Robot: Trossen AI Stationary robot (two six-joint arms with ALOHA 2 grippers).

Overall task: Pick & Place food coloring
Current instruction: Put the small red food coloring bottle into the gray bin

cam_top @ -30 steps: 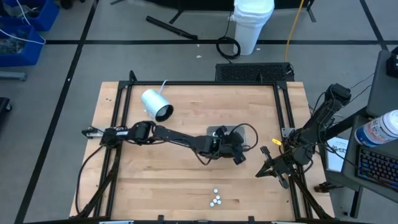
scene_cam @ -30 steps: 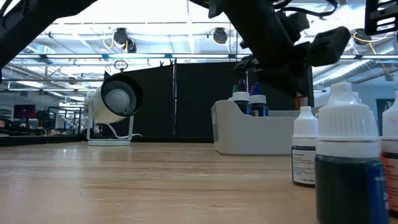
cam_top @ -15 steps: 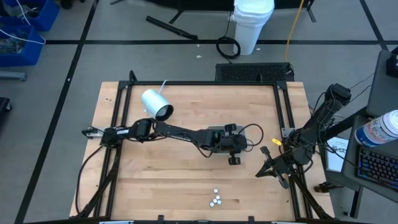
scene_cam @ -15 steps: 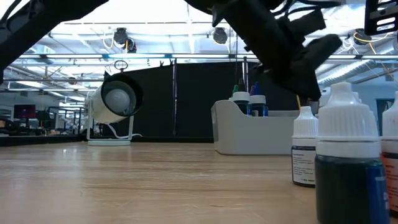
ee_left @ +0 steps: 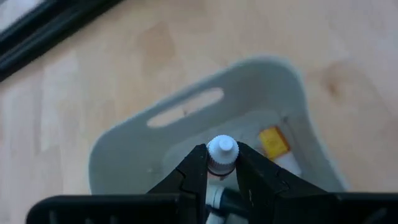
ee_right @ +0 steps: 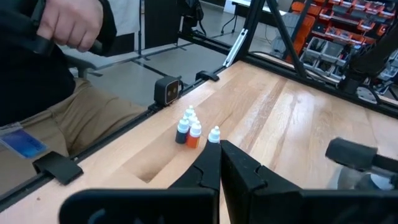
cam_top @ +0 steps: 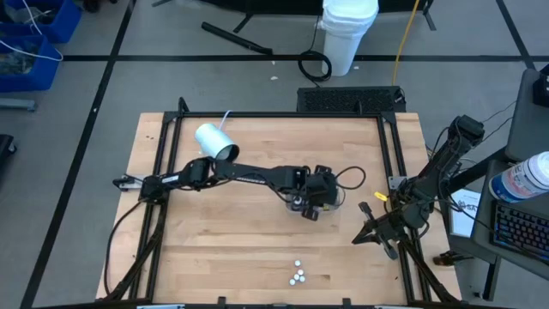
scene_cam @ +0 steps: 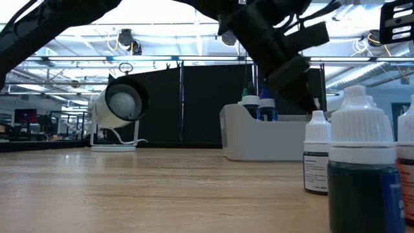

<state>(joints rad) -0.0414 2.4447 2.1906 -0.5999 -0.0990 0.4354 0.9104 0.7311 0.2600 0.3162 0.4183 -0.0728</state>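
L arm is stretched across the table (cam_top: 257, 232) from the left edge, L gripper (ee_left: 221, 165) hanging over the grey tray (ee_left: 155, 146) near table centre, fingers (ee_left: 194, 171) clamped on a small food coloring bottle (ee_left: 222, 152), white cap pointing up between them. Wrist cam looks down at a slant into the tray: bottle sits above the tray's inside, a yellow-labelled item (ee_left: 272, 140) lies on the tray floor beside it; can't tell if the held bottle touches the floor. Low view: tray (scene_cam: 272, 139) has at least two more bottles (scene_cam: 259, 107) standing in it, caps poking above the rim, L arm's dark body overhead. Remaining bottles (cam_top: 297, 274) are a small cluster of white caps near the front edge of the table, well apart from the tray; R wrist cam shows the same group (ee_right: 189, 129), one blue-bodied, one orange, others white-capped. R gripper (ee_right: 219, 165) parked over the right side of the table, pincer fully closed, nothing in it. White cylinder w/ dark mouth (cam_top: 215, 143) lies rear-left on the table. A person's hand (ee_right: 68, 23) and sleeve show past the table edge in R wrist cam.
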